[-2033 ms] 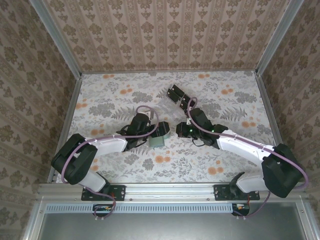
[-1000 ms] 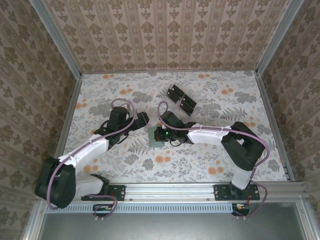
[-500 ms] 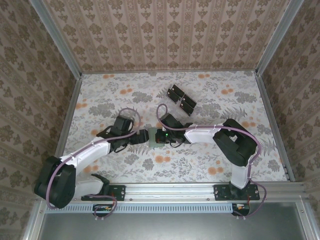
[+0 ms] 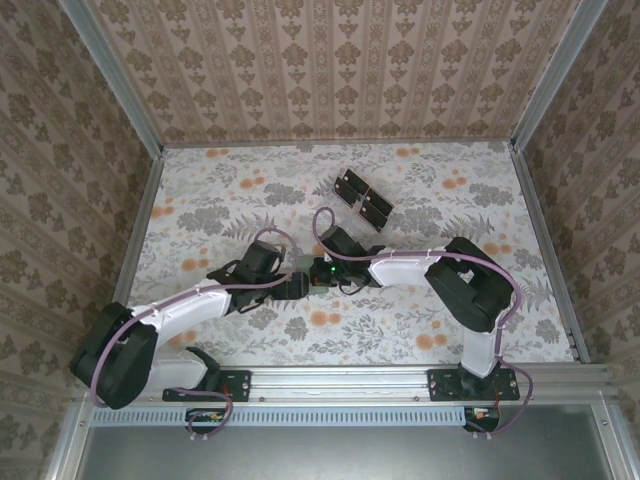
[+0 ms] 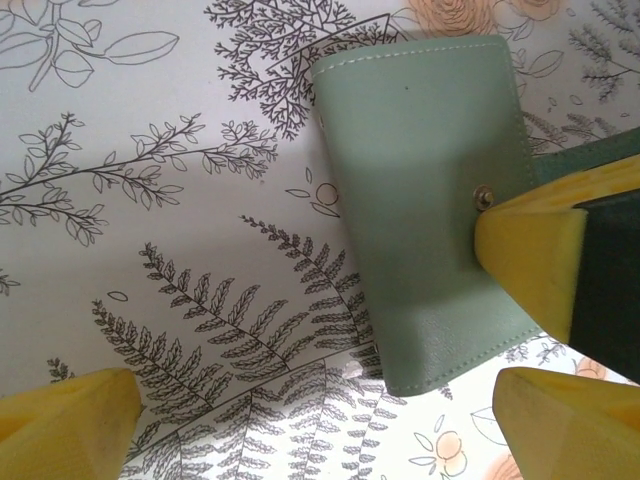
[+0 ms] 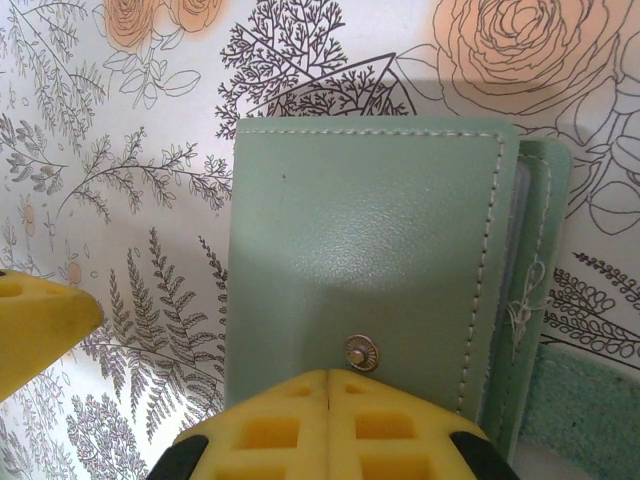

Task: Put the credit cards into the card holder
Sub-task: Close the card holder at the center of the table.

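**One green card holder, two sets of fingers around it**

The card holder [image 5: 425,200] is a single pale green wallet with one metal snap [image 6: 360,352]. It lies flat near the middle of the tabletop [image 4: 200,200]. In the left wrist view its long axis runs from 11 to 5 o'clock. In the right wrist view it runs from 12 to 6, with inner layers peeking out along the 3 o'clock edge.

The right gripper [image 6: 330,395] has its fingers clenched together, their tips on the flap just beside the snap. The left gripper [image 5: 310,410] is released. Its two fingers are spread wide, with the wallet's near end between them and apart from both.

The credit cards [image 4: 362,198] form a dark cluster. They lie toward 1 o'clock from the wallet, well apart.

The one tabletop is floral-printed. Patterned wallpaper walls [image 4: 330,70] close three sides, with metal rails [image 4: 115,75] at the corners.
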Robot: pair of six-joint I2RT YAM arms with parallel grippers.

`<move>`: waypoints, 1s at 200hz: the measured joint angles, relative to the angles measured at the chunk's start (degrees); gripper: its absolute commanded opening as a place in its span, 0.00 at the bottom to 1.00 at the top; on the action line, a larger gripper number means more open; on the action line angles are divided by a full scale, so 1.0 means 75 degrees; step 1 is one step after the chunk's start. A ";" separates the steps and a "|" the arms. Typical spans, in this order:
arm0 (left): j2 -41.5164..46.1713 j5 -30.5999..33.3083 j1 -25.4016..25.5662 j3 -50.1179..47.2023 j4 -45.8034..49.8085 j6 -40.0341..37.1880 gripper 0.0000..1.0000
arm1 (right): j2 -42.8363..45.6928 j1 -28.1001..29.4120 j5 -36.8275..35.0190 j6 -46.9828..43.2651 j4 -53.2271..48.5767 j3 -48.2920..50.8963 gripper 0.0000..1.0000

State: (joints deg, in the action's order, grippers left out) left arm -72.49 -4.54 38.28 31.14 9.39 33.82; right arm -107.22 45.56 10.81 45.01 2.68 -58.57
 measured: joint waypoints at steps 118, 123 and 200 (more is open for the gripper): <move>-0.0720 0.0408 0.0087 0.0012 -0.0478 0.0003 1.00 | -0.0023 -0.0041 0.0052 0.0029 0.0050 0.0000 0.00; -0.0743 0.0446 0.0105 0.0026 -0.0475 0.0003 1.00 | -0.0023 -0.0050 0.0058 0.0029 0.0050 0.0000 0.00; -0.1195 0.1017 0.0414 0.0455 0.0003 0.0000 1.00 | 0.0076 -0.0361 0.0230 0.0038 -0.0012 -0.0003 0.09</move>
State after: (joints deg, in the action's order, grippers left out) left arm -81.45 3.09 41.39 34.54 9.41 33.82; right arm -106.65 42.85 12.53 45.30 2.59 -58.59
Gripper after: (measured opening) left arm 0.997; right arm 0.081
